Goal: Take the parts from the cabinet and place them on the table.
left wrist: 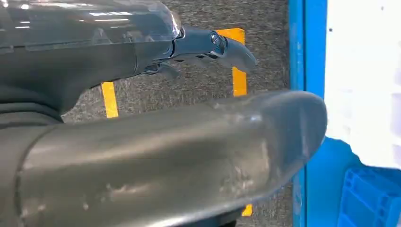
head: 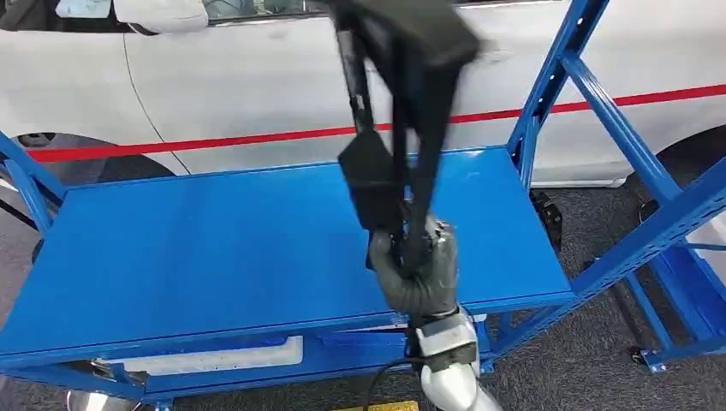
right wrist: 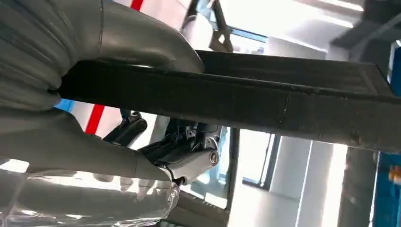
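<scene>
Right hand (head: 419,274), nearest the camera in the head view, rises from below with its fingers clenched around the lower end of a long black part (head: 402,111). The right wrist view confirms the grip: thumb (right wrist: 137,42) pressed over one face of the black part (right wrist: 265,94), darker fingers (right wrist: 184,151) curled beneath it.

The part stands nearly upright out of the fist, long axis running from the hand up and away toward the top of the head view, where its broader dark end blurs against the background. A thinner strut or linkage runs alongside the main bar; detail is too soft to name it.

Left hand (left wrist: 156,156) sits low, out over grey carpet marked with yellow floor tape (left wrist: 109,99), beside a blue upright. Thick thumb in front, dark fingers (left wrist: 213,47) extended with nothing seen between them; it looks released and empty.

Beyond the right hand, the blue worktop (head: 214,248) spreads flat and bare-looking, its near edge just past the wrist. The held part is above the worktop's right-centre, not touching it.

Judgement: the part is in carry, set-down pending. The move turns on keeping the long axis raised and tilted as the part is carried; the right hand alone is placed to do it.

Farthest back: blue rack posts (head: 591,94) and a white car with red stripe (head: 214,77).
</scene>
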Robot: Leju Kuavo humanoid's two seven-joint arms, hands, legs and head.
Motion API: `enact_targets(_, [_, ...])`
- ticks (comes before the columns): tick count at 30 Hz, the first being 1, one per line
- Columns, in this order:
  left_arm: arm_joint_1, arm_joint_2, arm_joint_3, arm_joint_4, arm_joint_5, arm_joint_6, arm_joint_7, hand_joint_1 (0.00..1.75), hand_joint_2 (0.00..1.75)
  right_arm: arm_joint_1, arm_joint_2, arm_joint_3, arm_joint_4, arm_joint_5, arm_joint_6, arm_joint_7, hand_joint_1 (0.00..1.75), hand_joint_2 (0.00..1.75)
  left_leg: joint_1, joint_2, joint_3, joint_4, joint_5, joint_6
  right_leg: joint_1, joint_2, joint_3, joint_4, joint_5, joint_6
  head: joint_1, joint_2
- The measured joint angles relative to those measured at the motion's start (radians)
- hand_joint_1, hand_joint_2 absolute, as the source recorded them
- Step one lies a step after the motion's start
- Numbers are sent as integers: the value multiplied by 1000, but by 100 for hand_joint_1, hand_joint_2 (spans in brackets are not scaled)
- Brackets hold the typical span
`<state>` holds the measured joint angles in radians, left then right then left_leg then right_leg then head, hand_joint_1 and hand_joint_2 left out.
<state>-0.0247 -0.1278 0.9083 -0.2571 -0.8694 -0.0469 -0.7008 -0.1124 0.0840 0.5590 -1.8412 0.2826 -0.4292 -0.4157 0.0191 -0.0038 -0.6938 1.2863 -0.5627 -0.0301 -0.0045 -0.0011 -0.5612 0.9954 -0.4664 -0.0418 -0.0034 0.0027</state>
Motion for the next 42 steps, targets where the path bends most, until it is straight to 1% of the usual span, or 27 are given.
enact_targets(2, [2, -1, 2, -2, 9, 2, 0, 0, 0, 41, -11, -24, -48, -57, 13, -31, 175, 175, 0, 0, 82, -169, 91, 7, 0, 3, 7, 5, -7, 5, 0, 0])
enact_targets(3, [3, -1, 3, -4, 10, 5, 0, 0, 0, 61, -15, -38, -71, -77, 18, -41, 175, 175, -1, 0, 122, -259, 117, 14, 0, 4, 10, 7, -12, 10, 0, 0])
enact_targets(4, [2, -1, 5, -5, 10, 8, 0, 0, 0, 76, -19, -46, -86, -87, 22, -48, 175, 175, -8, -1, 132, -273, 102, 17, 7, 4, 7, 11, -14, 15, 0, 0])
enact_targets(5, [1, -4, 7, -7, 10, 11, 0, 0, 175, 92, -23, -53, -102, -93, 26, -53, 175, 175, -8, -2, 132, -273, 105, 23, 6, 6, 4, 12, -12, 20, 2, 0])
enact_targets(7, [4, -6, 9, -8, 11, 14, 0, 0, 175, 116, -29, -61, -123, -97, 27, -57, 175, 175, -12, -3, 129, -273, 105, 31, 1, 6, 4, 9, -11, 29, 1, 0])
enact_targets(9, [5, -13, 10, -8, 10, 21, 0, 0, 175, 131, -34, -66, -140, -99, 25, -55, 175, 175, -2, 1, 139, -292, 116, 47, 1, 7, 5, 21, -25, 40, 1, 0])
enact_targets(11, [3, -13, 15, -9, 12, 22, -1, 0, 175, 143, -36, -78, -152, -114, 22, -50, 175, 175, -1, 1, 139, -296, 117, 56, -1, 5, -40, 108, -81, 47, 9, 0])
enact_targets(12, [3, -13, 22, -9, 21, 21, 0, 0, 175, 160, -37, -87, -153, -139, 26, -38, 175, 175, -2, 1, 139, -296, 117, 57, -3, 5, -96, 222, -133, 52, 9, 0])
enact_targets(14, [3, -14, 31, -9, 24, 21, 0, 0, 175, 202, -39, -103, -152, -162, 38, -30, 175, 175, -2, 0, 137, -295, 116, 58, -7, 5, -154, 328, -159, 57, 10, 0])
enact_targets(15, [4, -15, 37, -9, 24, 21, 0, 0, 175, 217, -41, -111, -150, -167, 44, -29, 175, 175, -2, -1, 138, -294, 115, 56, -9, 5, -148, 309, -134, 58, 9, 0])
enact_targets(16, [5, -17, 43, -9, 24, 21, 1, 0, 175, 230, -41, -120, -149, -168, 49, -28, 175, 175, -2, -2, 139, -292, 114, 55, -11, 4, -121, 248, -91, 57, 10, 0])
enact_targets(17, [5, -19, 48, -9, 24, 21, 2, 0, 175, 244, -41, -127, -149, -168, 55, -29, 175, 175, -1, -2, 141, -291, 111, 52, -12, 3, -80, 168, -48, 56, 10, 0])
enact_targets(18, [5, -22, 53, -9, 24, 21, 3, 0, 175, 264, -41, -135, -149, -168, 65, -29, 175, 175, 0, -4, 144, -287, 107, 46, -14, 0, -17, 47, 2, 54, 11, 0])
enact_targets(19, [5, -24, 61, -10, 24, 21, 3, 0, 175, 277, -41, -142, -146, -168, 76, -30, 175, 175, -5, -4, 143, -285, 104, 39, -10, 1, -5, 21, -17, 51, 10, 0])
enact_targets(23, [3, -26, 85, -13, 21, 20, 5, 0, 175, 331, -41, -165, -142, -172, 96, -36, 175, 175, -5, -4, 147, -287, 101, 15, -3, 6, -9, 19, -10, 27, 10, 0])
enact_targets(25, [3, -27, 97, -16, 20, 19, 4, 0, 175, 353, -40, -174, -142, -177, 105, -48, 175, 175, -3, -1, 135, -252, 70, 7, -10, 2, -4, 12, -6, 14, 7, 0])
enact_targets(28, [3, -28, 107, -17, 16, 18, 5, 0, 175, 384, -38, -184, -141, -183, 111, -58, 175, 175, -2, -1, 29, -17, -51, 0, -4, -1, -5, 12, -9, 4, 3, 0])
enact_targets(29, [3, -28, 110, -17, 17, 18, 5, 0, 175, 390, -38, -186, -141, -184, 112, -59, 175, 175, -2, -1, 3, 39, -66, 1, -1, -1, -5, 13, -9, 3, 2, 0])
enact_targets(30, [4, -29, 113, -17, 17, 18, 5, 0, 175, 395, -38, -187, -141, -184, 113, -59, 175, 175, -3, -1, 0, 46, -54, 4, 2, 0, -4, 14, -10, 2, 3, 0])
enact_targets(31, [4, -29, 116, -17, 17, 18, 5, 0, 175, 400, -38, -189, -141, -184, 113, -59, 175, 175, -4, -1, 23, -3, -17, 10, 5, 1, -2, 15, -11, 1, 3, 0])
enact_targets(33, [2, -29, 117, -19, 16, 18, 5, 0, 175, 405, -37, -192, -141, -184, 115, -60, 175, 175, -13, -2, 115, -186, 75, 29, 11, 2, 4, 17, -11, 0, 2, 0])
enact_targets(34, [2, -28, 119, -21, 10, 18, 4, 0, 175, 407, -36, -194, -141, -184, 118, -62, 175, 175, -19, -1, 150, -265, 87, 48, 8, 2, 4, 17, -11, 1, 5, 0])
enact_targets(35, [1, -27, 120, -24, 6, 18, 3, 0, 175, 410, -35, -196, -140, -184, 121, -64, 175, 175, -22, 1, 156, -270, 88, 51, 15, 2, 1, 19, -10, 5, 7, 0])
enact_targets(38, [1, -30, 124, -26, -5, 14, 3, 0, 175, 424, -31, -198, -136, -175, 140, -76, 175, 175, -28, -1, 150, -276, 98, 57, 7, -1, -3, 15, -2, 22, 5, 0])
enact_targets(39, [2, -31, 127, -27, -13, 12, 3, 0, 175, 429, -29, -201, -136, -169, 147, -83, 175, 175, -18, 0, 152, -296, 111, 61, 14, 1, -2, 15, -1, 28, 6, 0])
enact_targets(40, [1, -35, 129, -28, -19, 10, 3, 0, 175, 433, -28, -205, -135, -160, 153, -93, 175, 175, -15, 6, 154, -303, 120, 61, 9, 3, -8, 30, -25, 34, 6, 0])
enact_targets(42, [-2, -35, 140, -35, -34, 3, 3, 0, 175, 436, -27, -206, -136, -139, 166, -107, 175, 175, -14, 8, 141, -307, 129, 71, 4, 2, -53, 146, -122, 43, 9, 0])
